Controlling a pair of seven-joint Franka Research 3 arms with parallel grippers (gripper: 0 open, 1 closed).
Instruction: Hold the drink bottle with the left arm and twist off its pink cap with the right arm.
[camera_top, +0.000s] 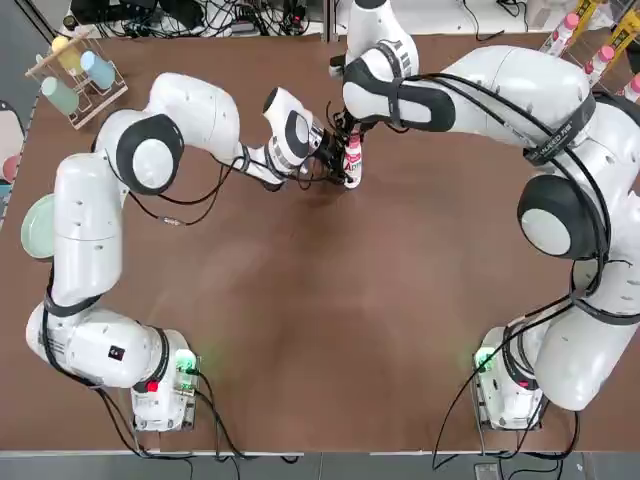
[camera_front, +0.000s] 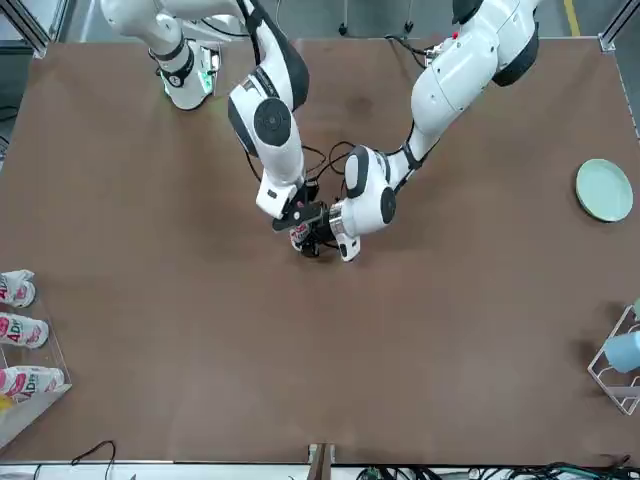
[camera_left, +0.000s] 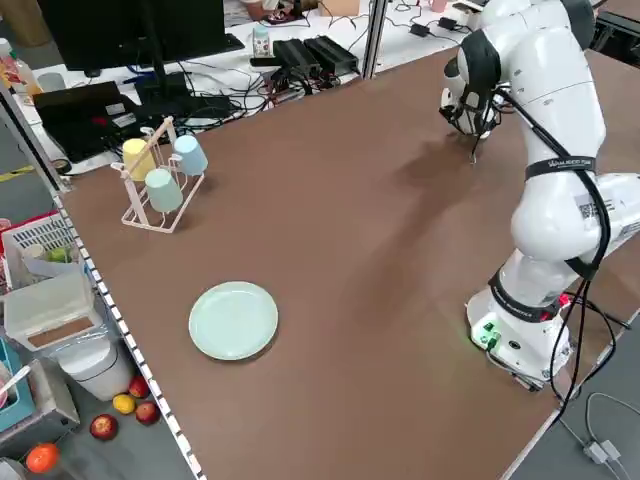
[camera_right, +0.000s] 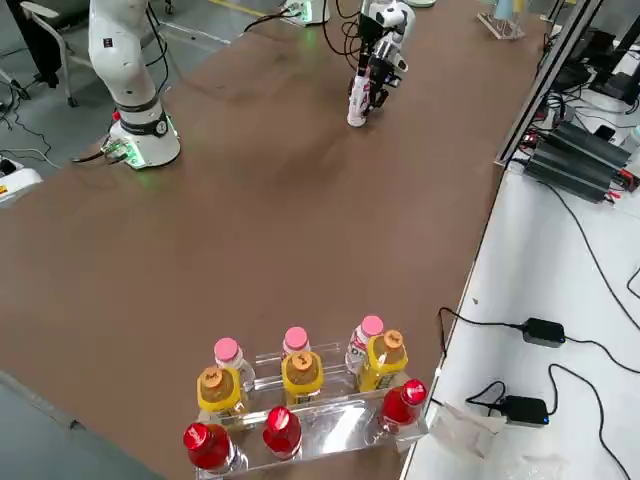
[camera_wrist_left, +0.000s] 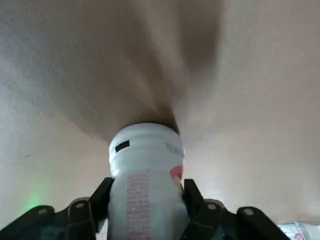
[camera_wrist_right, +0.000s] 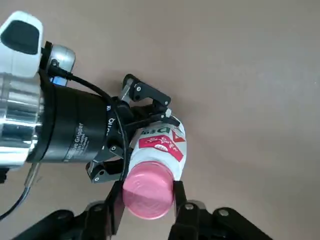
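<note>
right wrist view gives me the clearest read: the pink cap (camera_wrist_right: 148, 195) sits squarely between my right gripper (camera_wrist_right: 145, 200) pads, jaws narrow and clamped on it, w/ the cam looking straight down the bottle's long axis. so the drink bottle (camera_wrist_right: 159, 150) stands upright on the table (camera_wrist_right: 240, 75), cap end up, and the right hand is stacked directly above it. that's the relation i care abt: twist axis = bottle axis = vertical, and the wrist lines up w/ it as far as i can judge.

the left gripper (camera_wrist_right: 135, 135) comes in from the side, level, its 2 fingers pinched on the labelled body well below the cap. left wrist view confirms it: bottle (camera_wrist_left: 146, 190) held tight between both fingers (camera_wrist_left: 100, 197), base end pointing away from that cam.

top view puts the bottle (camera_top: 352, 160) toward the far side of the table, abt mid-width, w/ the left gripper (camera_top: 335, 160) touching it from my left and the right arm (camera_top: 440, 100) reaching over from my right. both hands are on it, so neither is nearer; roles are split body vs cap.

cap looks seated on the neck, not off yet. my guess: next is more wrist roll abt that vertical axis while the left hand resists spin. risk is the bottle slipping round in the left pinch.
</note>
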